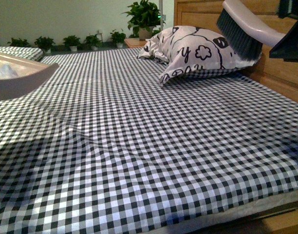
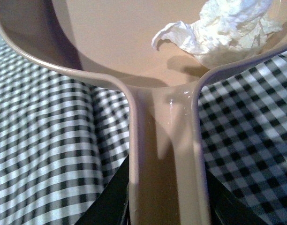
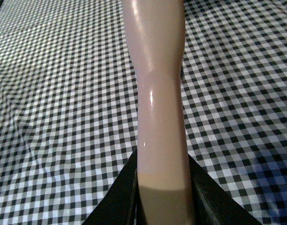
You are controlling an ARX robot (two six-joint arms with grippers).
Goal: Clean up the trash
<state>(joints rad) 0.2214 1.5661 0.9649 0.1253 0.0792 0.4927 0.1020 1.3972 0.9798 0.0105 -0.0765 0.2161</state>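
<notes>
- The dustpan [image 2: 110, 37] is smooth pink plastic with a glossy sheen along its handle.
- The trash [image 2: 228, 28] is crumpled, matt white paper.
- The brush [image 1: 241, 29] has a glossy plastic handle and dark, coarse bristles.
- The surface [image 1: 149, 146] is matt checked cloth, slightly wrinkled.
- The pillow [image 1: 197, 51] is soft printed cloth.
- The headboard [image 1: 197, 12] is wood.

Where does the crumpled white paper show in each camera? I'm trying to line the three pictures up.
Front view: the paper wad lies in the dustpan at the left edge.
Left wrist view: the wad sits inside the pan, by its rim.
Right wrist view: not in it.
Shared landmark: the black-and-white checked sheet.
</notes>
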